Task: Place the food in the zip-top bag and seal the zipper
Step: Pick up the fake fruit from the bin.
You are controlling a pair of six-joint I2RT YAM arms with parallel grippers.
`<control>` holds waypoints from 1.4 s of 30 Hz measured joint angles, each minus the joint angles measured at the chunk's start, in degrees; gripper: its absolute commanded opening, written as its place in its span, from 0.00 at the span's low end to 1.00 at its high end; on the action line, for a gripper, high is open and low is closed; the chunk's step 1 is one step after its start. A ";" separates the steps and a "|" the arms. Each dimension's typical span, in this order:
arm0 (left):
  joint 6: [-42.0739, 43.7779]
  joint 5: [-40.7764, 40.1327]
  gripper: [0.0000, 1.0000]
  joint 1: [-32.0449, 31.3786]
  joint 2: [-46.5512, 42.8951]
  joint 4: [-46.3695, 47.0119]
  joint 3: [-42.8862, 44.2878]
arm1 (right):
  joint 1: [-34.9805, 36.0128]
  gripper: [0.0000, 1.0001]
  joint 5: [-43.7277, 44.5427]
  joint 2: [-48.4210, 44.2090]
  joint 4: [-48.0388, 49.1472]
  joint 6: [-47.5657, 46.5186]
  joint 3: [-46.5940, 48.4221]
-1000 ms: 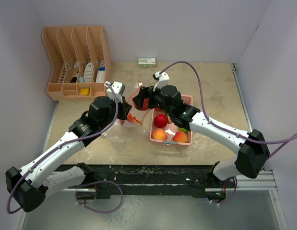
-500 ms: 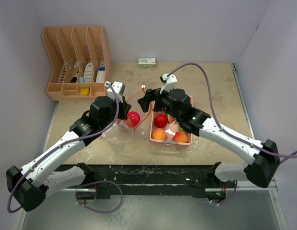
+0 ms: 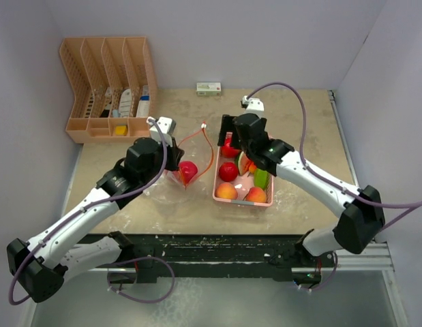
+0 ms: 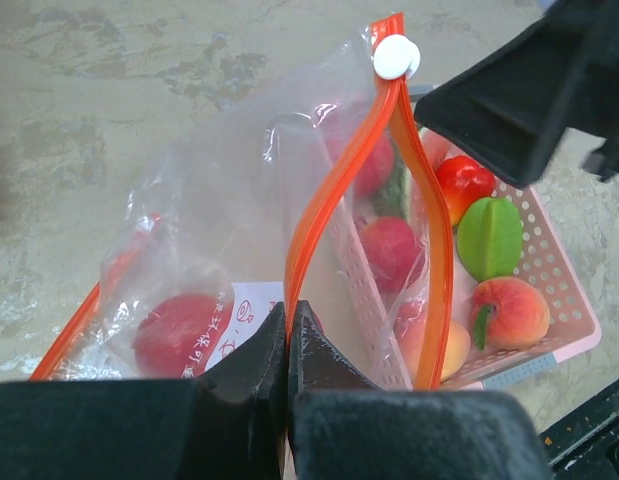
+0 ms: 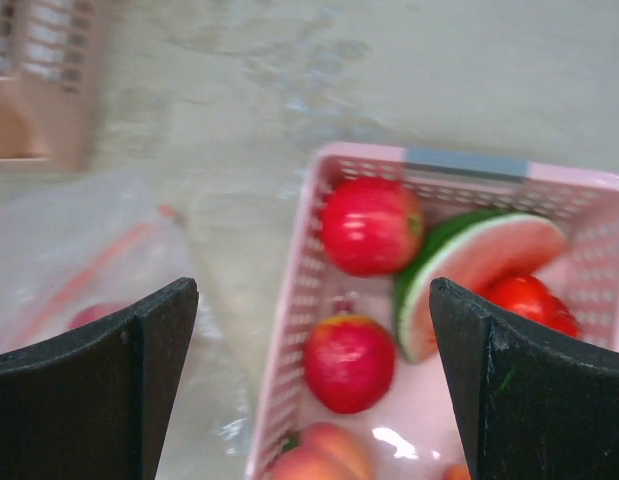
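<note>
The clear zip-top bag (image 3: 171, 187) lies left of the pink basket (image 3: 242, 203), its orange zipper mouth (image 4: 307, 200) standing open. My left gripper (image 4: 288, 315) is shut on the near zipper strip and holds it up; in the top view it (image 3: 175, 155) is at the bag's left rim. Two red fruits lie inside the bag (image 4: 179, 333). My right gripper (image 3: 231, 142) hangs open and empty over the basket's far end (image 5: 311, 290). Below it lie two red apples (image 5: 369, 225) (image 5: 349, 362), a watermelon slice (image 5: 479, 260) and a peach (image 5: 324, 455). A green piece (image 3: 261, 178) shows too.
An orange slotted organiser (image 3: 108, 85) with small items stands at the back left. A small box (image 3: 208, 88) lies against the back wall. Grey walls close in the table on the left, back and right.
My right gripper let a red apple go into the bag's mouth and swung right to hang over the basket. The left gripper kept its hold on the zipper.
</note>
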 measured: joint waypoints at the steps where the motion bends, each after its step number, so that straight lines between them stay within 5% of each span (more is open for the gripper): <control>1: 0.02 -0.22 0.00 0.00 -0.46 -0.26 0.00 | -1.51 1.00 -0.11 1.05 -0.96 0.44 -0.39; 7: 0.44 -1.42 0.00 0.00 -2.75 -1.01 0.00 | -7.02 1.00 -1.57 8.00 -2.78 0.13 0.72; 30: 1.46 -1.51 0.00 0.00 -2.86 -1.36 0.00 | -8.59 1.00 -5.53 27.98 -0.44 -6.93 6.40; 42: 1.49 -1.73 0.00 0.00 -2.89 -1.36 0.00 | -9.14 0.74 -6.01 29.73 0.70 -7.98 6.23</control>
